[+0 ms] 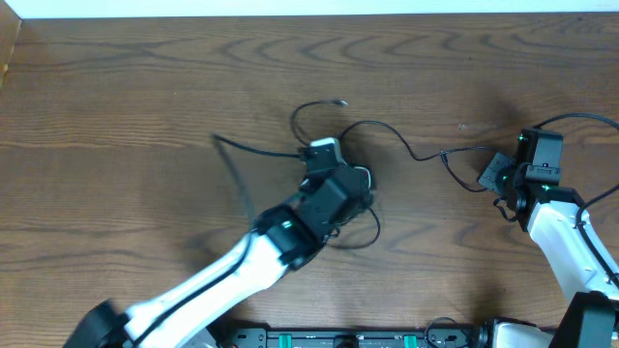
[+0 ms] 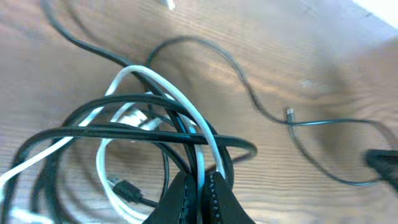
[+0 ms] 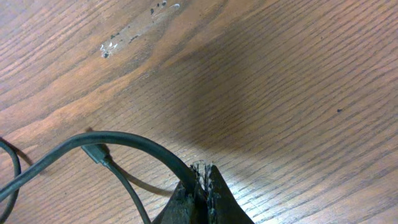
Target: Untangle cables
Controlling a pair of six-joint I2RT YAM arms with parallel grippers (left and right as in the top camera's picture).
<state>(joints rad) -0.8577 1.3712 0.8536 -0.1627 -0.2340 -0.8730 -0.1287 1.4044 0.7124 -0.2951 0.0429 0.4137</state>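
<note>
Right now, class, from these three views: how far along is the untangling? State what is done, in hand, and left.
Done: nothing separated yet. In hand: right gripper shut on the black cable, which runs out from the tangle; left gripper shut on the white cable there. Left: white and black loops cross each other, so pulling them apart remains.

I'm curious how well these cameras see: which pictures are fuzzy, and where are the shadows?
Left wrist: cables soft and smeared, top right corner washed out. Right wrist: wood grain crisp, broad dark shadow mid-frame, black cable and hand softer up close. Overhead: even light, sharp.
</note>
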